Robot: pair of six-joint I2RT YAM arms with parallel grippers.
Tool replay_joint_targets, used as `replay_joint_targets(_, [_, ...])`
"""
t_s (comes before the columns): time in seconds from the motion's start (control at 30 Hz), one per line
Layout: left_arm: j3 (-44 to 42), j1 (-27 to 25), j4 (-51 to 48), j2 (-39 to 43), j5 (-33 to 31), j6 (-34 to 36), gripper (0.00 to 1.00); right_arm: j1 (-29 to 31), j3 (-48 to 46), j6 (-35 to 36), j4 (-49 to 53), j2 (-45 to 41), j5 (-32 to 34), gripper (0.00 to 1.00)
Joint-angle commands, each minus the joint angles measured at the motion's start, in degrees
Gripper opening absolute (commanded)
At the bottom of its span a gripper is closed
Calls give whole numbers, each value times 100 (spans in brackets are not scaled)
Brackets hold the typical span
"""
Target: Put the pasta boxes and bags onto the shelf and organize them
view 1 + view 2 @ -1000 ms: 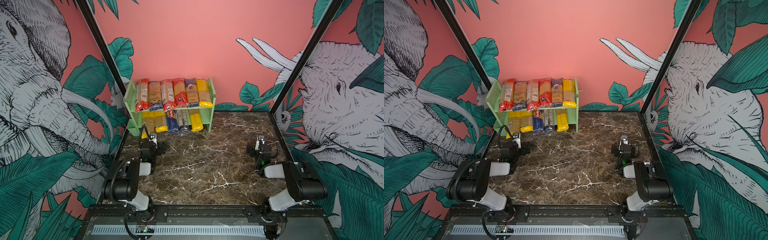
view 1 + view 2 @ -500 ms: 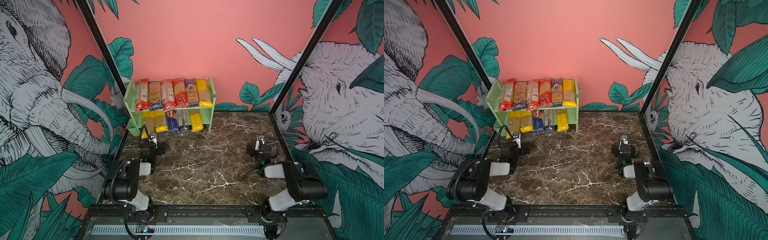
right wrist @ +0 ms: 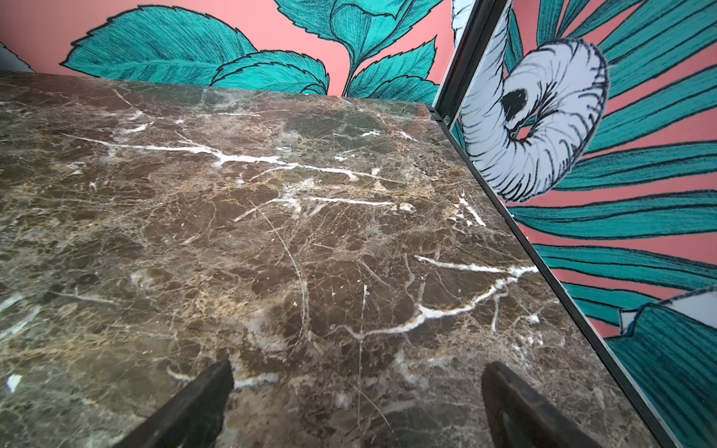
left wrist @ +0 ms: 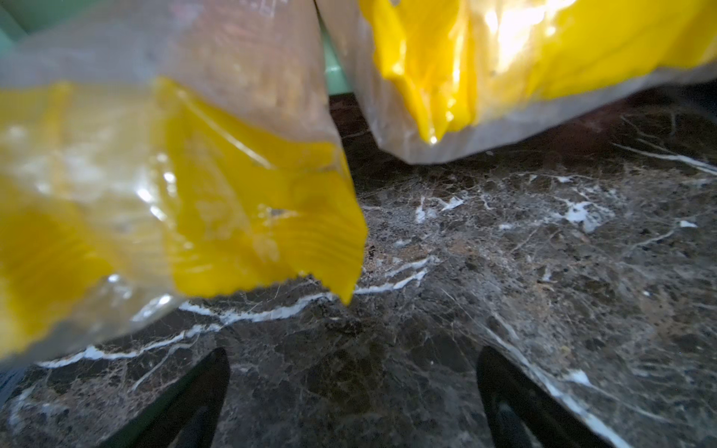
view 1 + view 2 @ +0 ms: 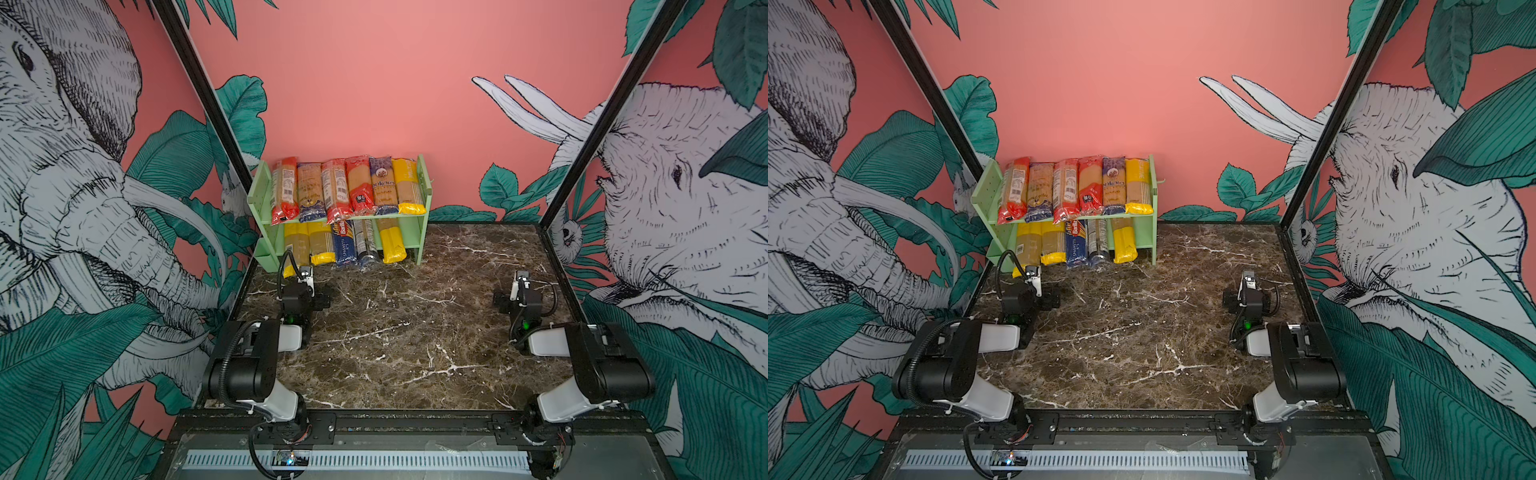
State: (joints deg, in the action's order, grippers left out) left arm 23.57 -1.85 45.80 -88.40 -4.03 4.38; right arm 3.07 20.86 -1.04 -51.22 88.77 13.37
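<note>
The mint-green shelf (image 5: 419,245) (image 5: 984,199) stands at the back left of the marble table. Several pasta packs (image 5: 347,187) (image 5: 1077,189) lie side by side on its upper board. Several more fill the lower tier, among them a dark-blue Barilla pack (image 5: 344,245) (image 5: 1075,247). My left gripper (image 5: 300,277) (image 4: 352,351) rests low just in front of the shelf's left end, open and empty. A yellow-ended pack (image 4: 232,217) sticks out close ahead of it, beside another pack (image 4: 446,77). My right gripper (image 5: 521,284) (image 3: 357,366) sits open and empty over bare marble near the right wall.
The brown marble tabletop (image 5: 415,324) is boxed in by printed walls with black frame posts (image 5: 573,166) at the back corners. The right wall's edge (image 3: 543,271) runs close beside my right gripper. A black rail (image 5: 395,419) holds both arm bases at the front.
</note>
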Motion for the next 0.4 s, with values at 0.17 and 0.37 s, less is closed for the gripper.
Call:
replay_joint_targets(0.17, [86, -35, 183, 16, -48, 113, 100, -16, 146, 11, -129, 0, -18, 99])
replay_joint_targets(0.37, [82, -35, 183, 16, -61, 107, 100, -18, 112, 16, -217, 0, 7, 99])
